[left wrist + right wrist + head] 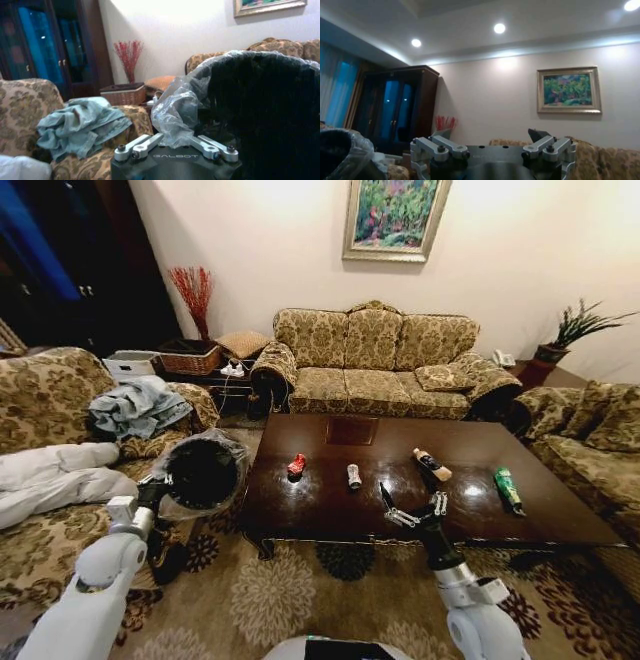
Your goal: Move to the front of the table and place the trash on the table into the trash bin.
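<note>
Silver-black can [353, 476] is what I'd bet on for the first grab. It sits on the dark glossy counter [330, 505], just ahead and to the left of the right tool [412, 509], which hovers over the near edge with its fingers spread wide and nothing in them. The can looks to be lying on its side, though its exact angle is hard to tell.

Other trash is strung out across the counter: the crushed red can [296, 466] further left, the beige bottle with the dark label [432, 464] ahead and a bit right of that tool, lying diagonally, and the green bottle [508, 487] well off to the right, long axis running near-to-far.

Left tool [175, 149] is clamped on the rim of the trash bin [203, 474], pinching the crinkly plastic liner, holding it tilted beside the counter's left end with the mouth facing the camera.

So the right arm is nearer to all four pieces, and each would need carrying left to the bin.
</note>
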{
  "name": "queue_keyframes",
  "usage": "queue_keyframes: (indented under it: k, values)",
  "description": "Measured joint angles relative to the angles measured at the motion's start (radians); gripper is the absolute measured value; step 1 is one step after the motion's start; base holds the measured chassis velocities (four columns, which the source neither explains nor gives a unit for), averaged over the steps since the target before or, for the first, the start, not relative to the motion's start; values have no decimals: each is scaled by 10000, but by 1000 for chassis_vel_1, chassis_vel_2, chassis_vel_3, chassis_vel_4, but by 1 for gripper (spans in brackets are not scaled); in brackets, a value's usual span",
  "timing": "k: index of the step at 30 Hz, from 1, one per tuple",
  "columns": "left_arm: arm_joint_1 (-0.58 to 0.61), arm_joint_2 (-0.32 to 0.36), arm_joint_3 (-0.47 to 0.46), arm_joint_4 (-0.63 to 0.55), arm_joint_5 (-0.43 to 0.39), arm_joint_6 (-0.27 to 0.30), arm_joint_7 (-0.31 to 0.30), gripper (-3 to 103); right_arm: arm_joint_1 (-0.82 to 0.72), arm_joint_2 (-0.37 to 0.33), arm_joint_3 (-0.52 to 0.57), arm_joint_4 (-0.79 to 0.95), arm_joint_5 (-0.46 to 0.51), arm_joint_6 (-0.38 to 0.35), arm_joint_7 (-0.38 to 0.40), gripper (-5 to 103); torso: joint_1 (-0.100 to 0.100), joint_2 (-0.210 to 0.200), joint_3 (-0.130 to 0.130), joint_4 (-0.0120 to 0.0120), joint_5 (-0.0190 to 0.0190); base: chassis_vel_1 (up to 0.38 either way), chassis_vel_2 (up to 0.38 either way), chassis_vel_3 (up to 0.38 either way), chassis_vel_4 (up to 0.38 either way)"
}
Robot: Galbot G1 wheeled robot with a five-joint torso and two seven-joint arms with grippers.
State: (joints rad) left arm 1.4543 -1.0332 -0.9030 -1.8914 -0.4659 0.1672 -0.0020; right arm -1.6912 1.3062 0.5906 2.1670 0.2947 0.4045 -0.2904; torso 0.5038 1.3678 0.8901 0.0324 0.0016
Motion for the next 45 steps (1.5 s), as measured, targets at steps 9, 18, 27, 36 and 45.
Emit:
queue_keyframes:
  k: [9, 18, 27, 36, 45]
  values:
    - [-13, -25, 95, 75, 2, -62, 39, 0, -142, 97, 5, -50, -21, 252, -100, 100, 6, -1, 1, 1, -17, -105, 85, 109, -86]
    - [-54, -27, 260, 76, 25, -145, 43, 0, 116, -136, -269, -565, -39, 32, 237, 100, 10, -2, 2, -1, -12, -172, 196, 176, -190]
    - [-60, 54, 359, -148, 25, -215, 26, 0, 2611, -1767, -2159, -932, 2567, -4741, 1924, 100, 7, -5, 3, -1, -8, -51, 38, 50, -62]
    - [112, 123, 319, -325, 27, -216, 28, 0, 6045, -1666, -6028, -2350, 4056, -7102, 4233, 100, 2, 1, 0, 3, -21, 0, 0, 0, 0]
    - [288, 110, 125, -457, 25, -195, 33, 0, 6708, -771, -6650, -3546, 3270, -6512, 4709, 100, 12, -3, 3, 1, -17, 0, 0, 0, 0]
